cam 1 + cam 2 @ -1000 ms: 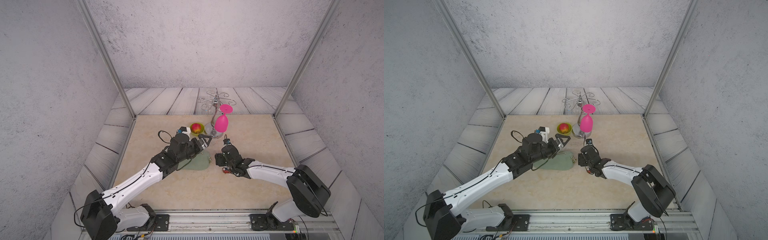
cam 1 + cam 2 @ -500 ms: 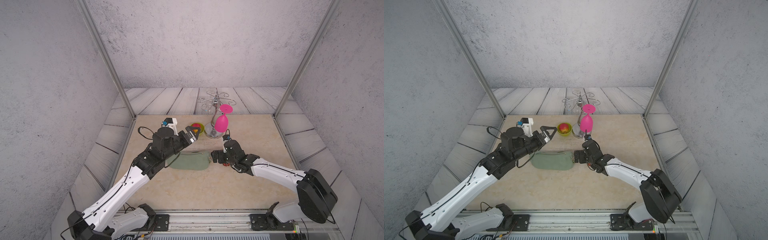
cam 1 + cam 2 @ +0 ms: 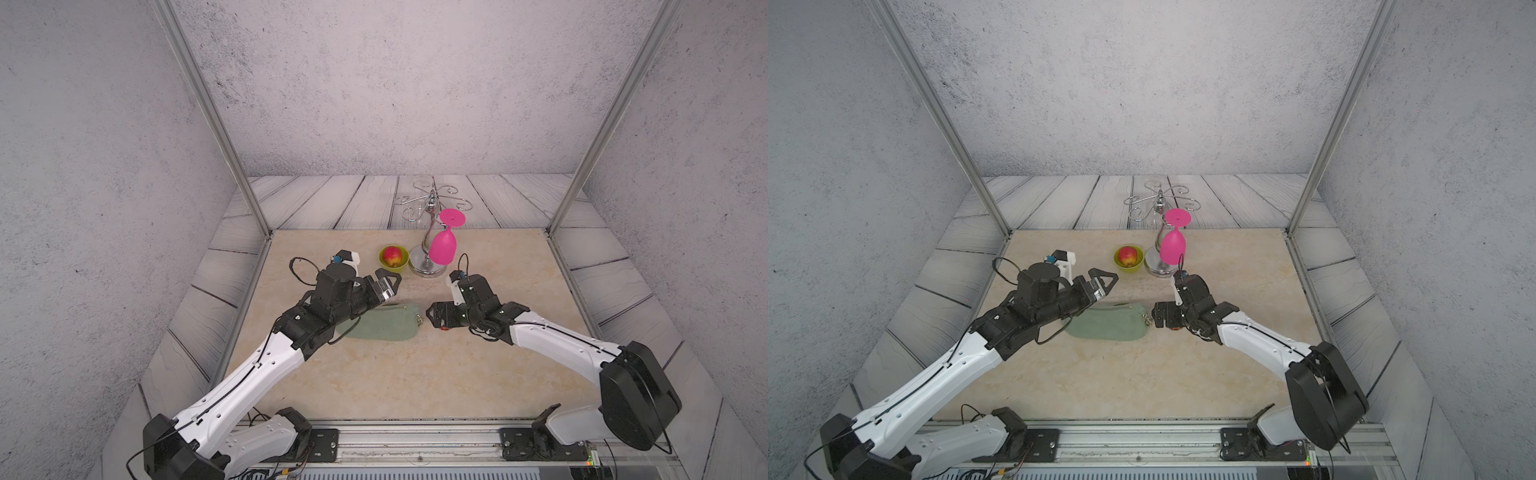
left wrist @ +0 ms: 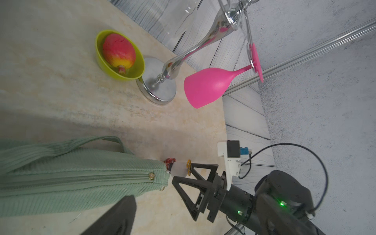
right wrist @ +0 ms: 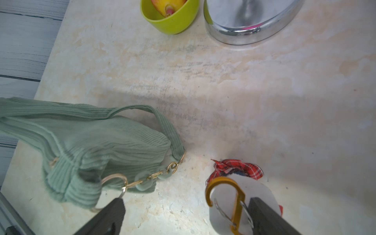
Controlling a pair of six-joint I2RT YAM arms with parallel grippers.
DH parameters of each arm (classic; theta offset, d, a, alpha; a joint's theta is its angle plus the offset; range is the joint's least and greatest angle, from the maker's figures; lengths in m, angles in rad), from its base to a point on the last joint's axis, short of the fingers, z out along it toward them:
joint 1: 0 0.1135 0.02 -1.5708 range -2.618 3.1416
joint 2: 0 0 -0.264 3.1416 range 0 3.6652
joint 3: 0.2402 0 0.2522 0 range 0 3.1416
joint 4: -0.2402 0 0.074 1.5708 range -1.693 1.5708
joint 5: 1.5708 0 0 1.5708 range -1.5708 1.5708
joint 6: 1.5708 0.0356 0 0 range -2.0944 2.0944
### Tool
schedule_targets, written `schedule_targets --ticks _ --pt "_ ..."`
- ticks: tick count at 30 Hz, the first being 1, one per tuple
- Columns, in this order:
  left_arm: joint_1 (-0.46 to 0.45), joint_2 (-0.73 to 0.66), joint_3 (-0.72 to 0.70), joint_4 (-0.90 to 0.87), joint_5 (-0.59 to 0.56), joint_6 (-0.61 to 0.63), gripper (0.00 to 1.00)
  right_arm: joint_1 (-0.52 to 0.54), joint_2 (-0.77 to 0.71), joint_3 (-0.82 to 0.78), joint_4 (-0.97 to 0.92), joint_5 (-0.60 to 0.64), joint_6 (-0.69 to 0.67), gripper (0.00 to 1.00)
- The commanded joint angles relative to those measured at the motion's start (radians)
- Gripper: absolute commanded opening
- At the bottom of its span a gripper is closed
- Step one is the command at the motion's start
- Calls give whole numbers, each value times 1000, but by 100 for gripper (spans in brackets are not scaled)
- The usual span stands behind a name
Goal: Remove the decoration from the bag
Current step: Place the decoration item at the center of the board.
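From my console the job looks as good as done. The bag [image 3: 382, 328] lies flat on its side on the desk [image 3: 374, 382], and its gold ring [image 5: 115, 180] and short chain point toward my right arm. I judge that is why this arm works that end.

The decoration [image 5: 254, 193] lies on the desk just beside the bag's ring end, with bare desk between the two. Its orange-gold clasp [image 5: 240, 205] hooks nothing, so I take it as unclipped from the ring.

The right gripper [image 3: 433, 316] sits low beside the same end of the bag, its fingers [image 5: 109, 215] spread wide and gripping nothing. One finger comes down by the ring and the other right over the clasp. I cannot tell whether that one touches the clasp.

The left gripper [image 3: 392, 284] hangs above the bag's strap side, off the fabric. In both top views its fingers are wide apart and empty. With the clasp free, I see no reason for it to pin the bag.

If anything is left, it is moving the decoration further from the bag. The risk there is the open clasp snagging the chain.
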Motion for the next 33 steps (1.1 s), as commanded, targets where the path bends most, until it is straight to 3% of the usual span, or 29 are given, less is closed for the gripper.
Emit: schedule_targets --ticks 1,13,26,33 --pt "7 39 -2 6 48 19 99 -3 -79 -18 -27 -29 21 99" --pt "7 284 128 89 259 -9 98 -2 -279 -36 -130 -48 31 99" --pt "-20 543 272 165 452 -38 82 -3 -358 -82 -153 -88 38 99" --pt "-66 623 265 284 527 -102 74 -2 -357 -81 -158 -86 30 99"
